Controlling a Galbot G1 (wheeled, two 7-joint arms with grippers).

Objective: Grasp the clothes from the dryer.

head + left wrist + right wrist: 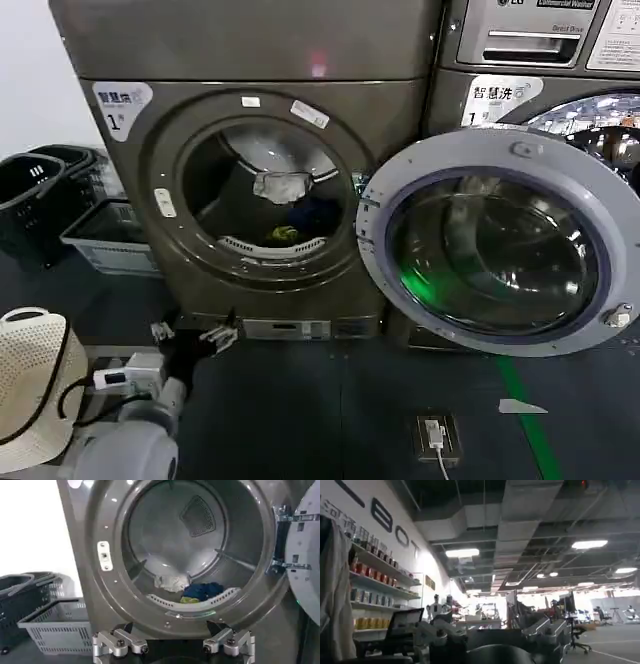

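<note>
- Lying low in the drum of the dryer (250,180), the clothes (285,205) sit just behind the lip of the porthole, near the centre of the head frame: a whitish-grey piece (282,186) uppermost, a dark blue piece (318,213) to its right, a yellow-green piece (283,234) nearest the lip.
- Seen from my left wrist, the same pile rests at the bottom of the drum: whitish-grey piece (171,582), dark blue piece (202,590), yellow-green piece (188,600) peeking over the rim.
- The glass door (495,240) hangs swung wide at the right of the head frame, so the opening is free.
- The relation that counts: the pile lies ahead of and above my left gripper (195,335), slightly to its right, through the porthole. The heap has no clear long axis; it spreads roughly across the drum floor.
- My left gripper (172,644) is the nearer one, low in front of the dryer's base, fingers spread and holding nothing, pointed at the opening.
- My left arm reaches forward from the lower left of the head frame, held low.
- My right gripper (492,640) is parked elsewhere, aimed into the room and towards the ceiling; its jaws stand fully open.
- I judge that the reach into the drum has yet to begin.
</note>
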